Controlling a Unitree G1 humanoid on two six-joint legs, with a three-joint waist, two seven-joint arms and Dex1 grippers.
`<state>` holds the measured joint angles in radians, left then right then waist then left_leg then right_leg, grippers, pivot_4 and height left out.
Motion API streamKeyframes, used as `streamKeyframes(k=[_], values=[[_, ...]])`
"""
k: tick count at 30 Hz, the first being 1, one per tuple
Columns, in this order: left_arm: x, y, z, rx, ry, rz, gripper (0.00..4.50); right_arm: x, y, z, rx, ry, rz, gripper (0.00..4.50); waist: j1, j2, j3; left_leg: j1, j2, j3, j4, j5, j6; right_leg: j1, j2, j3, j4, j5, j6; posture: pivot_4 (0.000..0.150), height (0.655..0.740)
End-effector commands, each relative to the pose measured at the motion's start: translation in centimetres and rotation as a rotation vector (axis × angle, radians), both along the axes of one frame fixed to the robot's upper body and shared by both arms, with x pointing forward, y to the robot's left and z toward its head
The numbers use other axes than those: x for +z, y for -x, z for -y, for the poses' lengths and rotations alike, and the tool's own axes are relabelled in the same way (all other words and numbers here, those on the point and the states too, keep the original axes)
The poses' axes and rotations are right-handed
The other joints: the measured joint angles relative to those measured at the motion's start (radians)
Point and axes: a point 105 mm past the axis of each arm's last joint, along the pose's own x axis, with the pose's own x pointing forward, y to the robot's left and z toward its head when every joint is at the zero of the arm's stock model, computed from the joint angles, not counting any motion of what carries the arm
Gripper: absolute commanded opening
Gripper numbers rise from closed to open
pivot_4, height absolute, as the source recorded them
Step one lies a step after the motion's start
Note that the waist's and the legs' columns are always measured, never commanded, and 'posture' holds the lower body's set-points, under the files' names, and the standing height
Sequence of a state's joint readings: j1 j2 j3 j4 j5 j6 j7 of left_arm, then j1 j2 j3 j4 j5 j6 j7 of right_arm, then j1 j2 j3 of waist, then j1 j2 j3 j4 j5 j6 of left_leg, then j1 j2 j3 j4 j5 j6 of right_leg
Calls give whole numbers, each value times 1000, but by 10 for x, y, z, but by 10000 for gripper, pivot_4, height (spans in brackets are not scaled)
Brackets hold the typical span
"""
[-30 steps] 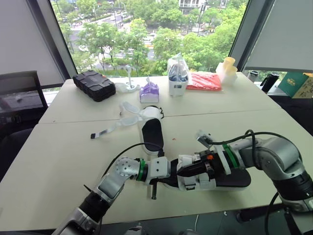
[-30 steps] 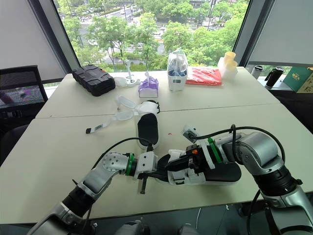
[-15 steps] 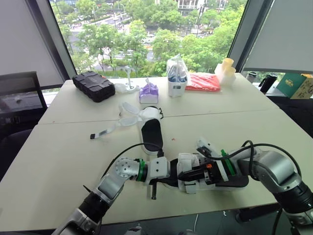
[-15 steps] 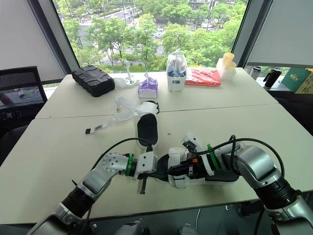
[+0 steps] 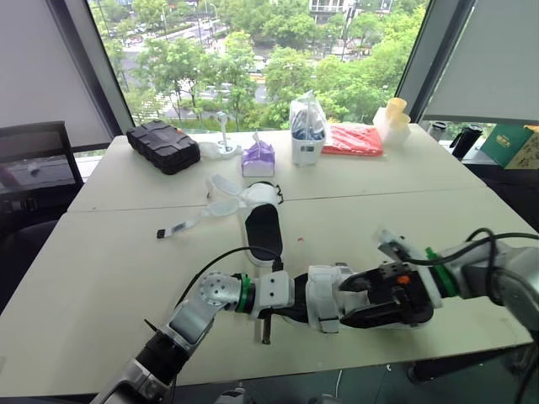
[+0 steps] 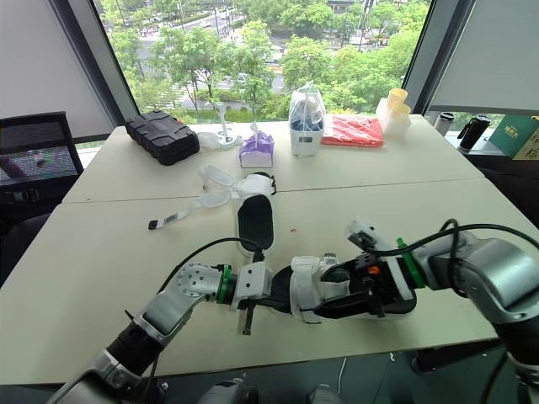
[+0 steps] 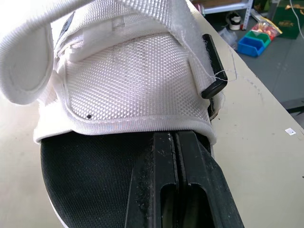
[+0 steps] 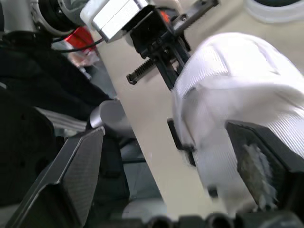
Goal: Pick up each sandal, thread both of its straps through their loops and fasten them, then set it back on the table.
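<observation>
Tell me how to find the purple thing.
Look along the far edge of the cream table, by the big window. Between the black ridged case and the tall clear plastic bag sits a small purple pouch, the only purple thing there.

left gripper (image 7: 175, 140) | fingers pressed together | over black insole of sandal (image 7: 137, 85)

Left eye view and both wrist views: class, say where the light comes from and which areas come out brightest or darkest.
Left eye view: daylight comes through the window behind the table, whose top is evenly lit, without glare. Left wrist view: on the sandal, the white strap is brightest, the black footbed darkest. Right wrist view: the space beyond the table's edge lies dark.
</observation>
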<state>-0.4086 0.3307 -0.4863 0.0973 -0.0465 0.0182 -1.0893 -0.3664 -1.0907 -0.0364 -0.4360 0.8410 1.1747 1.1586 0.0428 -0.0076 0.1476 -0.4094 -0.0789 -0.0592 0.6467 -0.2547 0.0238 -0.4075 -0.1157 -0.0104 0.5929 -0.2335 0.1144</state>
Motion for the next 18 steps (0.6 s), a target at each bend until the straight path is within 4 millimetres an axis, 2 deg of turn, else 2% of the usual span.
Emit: streamKeyframes(k=[1, 3, 5, 7, 10, 13, 18], values=[[-38, 9, -9, 6, -126, -106, 0, 14, 17, 6, 9, -7, 19, 44624, 1, 0, 0, 0, 0, 0, 0, 0, 0, 0, 0, 0, 0, 0, 0, 1500, 7400], [-38, 8, -9, 7, -126, -106, 0, 7, 27, 8, 9, 2, -8, 44624, 2, 0, 0, 0, 0, 0, 0, 0, 0, 0, 0, 0, 0, 0, 0, 1500, 7400], [-38, 7, -8, 11, -120, -107, 0, -26, 36, 7, -46, 5, -64, 44624, 6, -3, -2, 0, 0, 0, 0, 0, 1, 0, -1, -1, 0, 0, 1, 1500, 7400], [-38, 7, -7, 10, -116, -108, 0, -43, 42, 5, -79, -5, -86, 44624, 6, -2, -1, 0, 0, -1, 0, 0, 1, 1, -1, -1, 0, -1, 1, 1500, 7400], [-37, 8, -6, 7, -115, -110, 0, -57, 44, 3, -98, -7, -86, 44624, 0, 2, 0, 0, -1, 2, 2, 0, 0, 1, -3, -1, 0, 0, 1, 1500, 7400], [-37, 7, -7, 7, -122, -106, 0, -70, 31, -4, -151, -24, -4, 44624, 0, 0, 0, 2, 0, 2, 2, -1, -2, 3, -3, -2, 0, -1, 3, 1500, 7400], [-37, 8, -9, 8, -128, -104, 0, -76, 25, -11, -160, -35, 48, 44624, -1, 1, 0, 1, 1, 1, 2, 0, 0, 2, -3, -3, 0, -1, 1, 1500, 7400]])
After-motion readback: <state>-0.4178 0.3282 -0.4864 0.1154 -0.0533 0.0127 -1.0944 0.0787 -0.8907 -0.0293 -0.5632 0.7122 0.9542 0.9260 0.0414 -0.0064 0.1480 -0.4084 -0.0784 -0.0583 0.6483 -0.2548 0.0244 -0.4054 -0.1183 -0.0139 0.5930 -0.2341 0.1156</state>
